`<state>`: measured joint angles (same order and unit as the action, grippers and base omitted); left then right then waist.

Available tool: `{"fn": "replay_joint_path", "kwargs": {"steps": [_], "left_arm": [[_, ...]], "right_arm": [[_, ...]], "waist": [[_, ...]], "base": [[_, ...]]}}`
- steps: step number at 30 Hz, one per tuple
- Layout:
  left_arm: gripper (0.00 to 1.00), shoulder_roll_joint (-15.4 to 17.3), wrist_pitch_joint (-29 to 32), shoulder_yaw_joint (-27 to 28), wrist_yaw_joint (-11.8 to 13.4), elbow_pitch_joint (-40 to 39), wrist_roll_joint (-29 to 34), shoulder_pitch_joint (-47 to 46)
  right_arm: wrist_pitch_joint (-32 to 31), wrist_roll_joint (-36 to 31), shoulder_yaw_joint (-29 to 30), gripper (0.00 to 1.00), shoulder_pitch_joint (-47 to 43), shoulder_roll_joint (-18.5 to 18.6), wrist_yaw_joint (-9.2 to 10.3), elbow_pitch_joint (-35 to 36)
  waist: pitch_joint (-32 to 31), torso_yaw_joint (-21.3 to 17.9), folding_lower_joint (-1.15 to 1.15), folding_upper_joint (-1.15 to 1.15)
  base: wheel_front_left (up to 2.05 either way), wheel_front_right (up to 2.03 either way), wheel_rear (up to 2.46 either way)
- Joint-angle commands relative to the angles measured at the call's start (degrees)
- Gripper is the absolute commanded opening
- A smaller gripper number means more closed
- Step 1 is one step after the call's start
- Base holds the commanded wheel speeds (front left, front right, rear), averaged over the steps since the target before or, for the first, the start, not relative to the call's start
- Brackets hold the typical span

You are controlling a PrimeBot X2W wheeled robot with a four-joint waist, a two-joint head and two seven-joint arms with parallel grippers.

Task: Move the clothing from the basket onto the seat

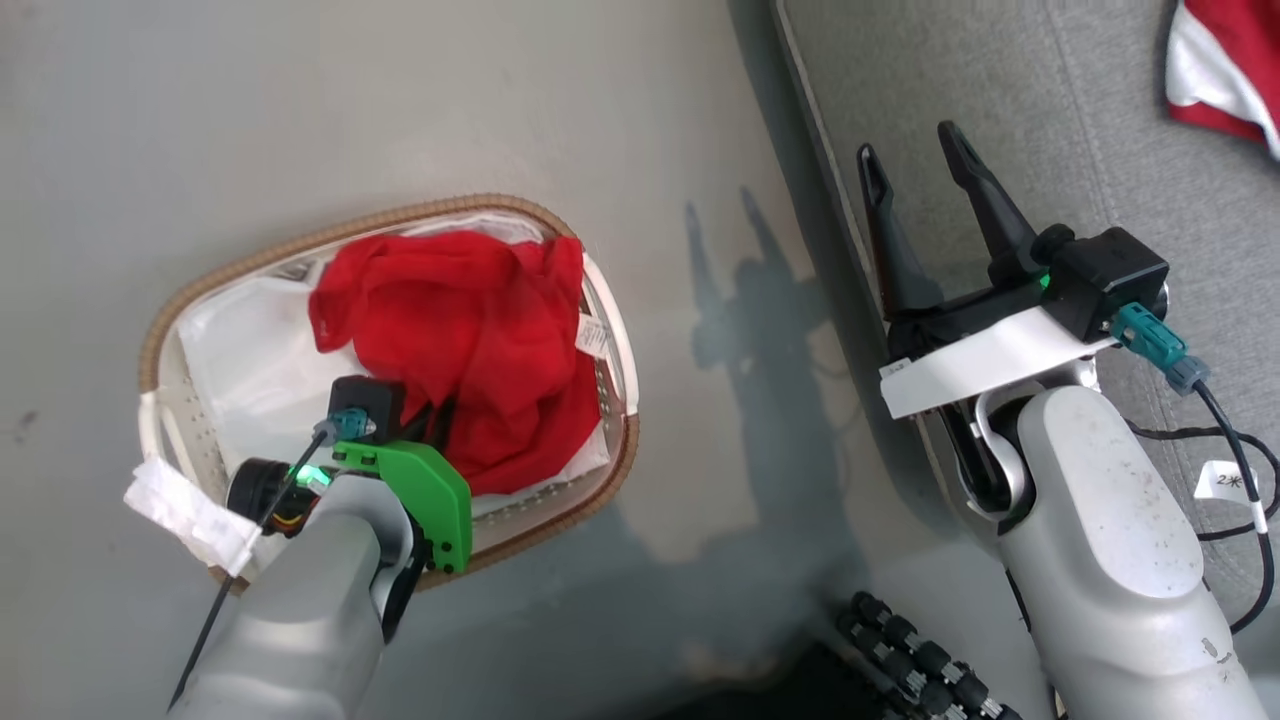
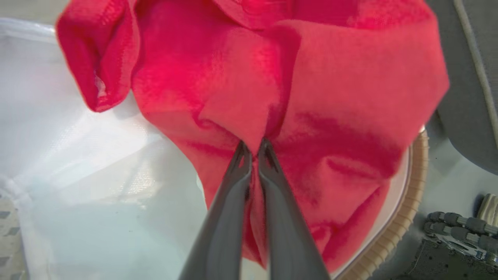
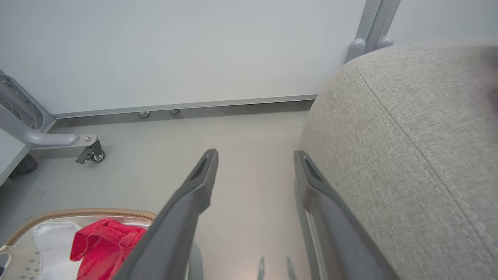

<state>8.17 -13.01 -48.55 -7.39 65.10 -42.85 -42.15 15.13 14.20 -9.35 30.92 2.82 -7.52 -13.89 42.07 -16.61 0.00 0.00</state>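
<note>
A bunched red garment point(image 1: 470, 330) lies in the white basket point(image 1: 160, 330) with the brown woven rim, over its white liner point(image 2: 78, 163). My left gripper point(image 2: 253, 149) reaches down into the basket and is shut on a fold of the red garment point(image 2: 272, 101), the fabric pinched between its fingertips. My right gripper point(image 1: 915, 165) hangs open and empty over the left edge of the grey seat point(image 1: 1100, 120); its fingers point(image 3: 194, 194) stand wide apart. Another red garment with white stripes point(image 1: 1225, 70) lies on the seat at the top right. In the right wrist view the red garment point(image 3: 101, 245) shows at the lower left.
The basket stands on a grey floor point(image 1: 300, 100), left of the seat. A white wall panel point(image 3: 194, 50) and a grey frame leg with a caster point(image 3: 91, 153) lie beyond. My base's dark rollers point(image 1: 910, 650) sit at the lower middle. A cable point(image 1: 1240, 440) trails over the seat.
</note>
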Motion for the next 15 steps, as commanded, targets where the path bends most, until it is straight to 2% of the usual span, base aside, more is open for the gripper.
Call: {"fn": "replay_joint_path", "kwargs": {"steps": [1, 6, 10, 15], "left_arm": [[0.00, 0.0, -0.9, -0.2, -0.1, -0.3, -0.6, 1.2], [0.00, 0.1, -2.3, 0.8, -0.1, -2.7, -1.3, 2.8], [0.00, 0.7, -2.2, 5.1, -0.1, -8.2, 0.8, 5.5], [0.00, -0.1, -2.1, 12.0, 0.2, -15.7, 4.8, 10.6]], "right_arm": [[0.0, -0.2, 0.3, 1.00, -1.1, 0.2, 0.06, -0.5], [0.0, -0.8, 0.9, 1.00, -2.9, 0.2, 0.06, -1.9], [0.0, -1.5, 1.5, 1.00, -5.1, 0.2, 0.06, -3.0], [0.0, -1.9, 3.4, 1.00, -8.2, 0.3, 0.06, -3.9]], "waist": [[-4.6, 1.7, 0.00, 0.00], [-10.1, 3.6, 0.00, 0.00], [-14.5, 5.2, 0.00, 0.00], [-20.3, 7.1, 0.00, 0.00]], "base": [[0.00, 0.00, 0.00], [0.00, 0.00, 0.00], [0.00, 0.00, 0.00], [0.00, 0.00, 0.00]]}}
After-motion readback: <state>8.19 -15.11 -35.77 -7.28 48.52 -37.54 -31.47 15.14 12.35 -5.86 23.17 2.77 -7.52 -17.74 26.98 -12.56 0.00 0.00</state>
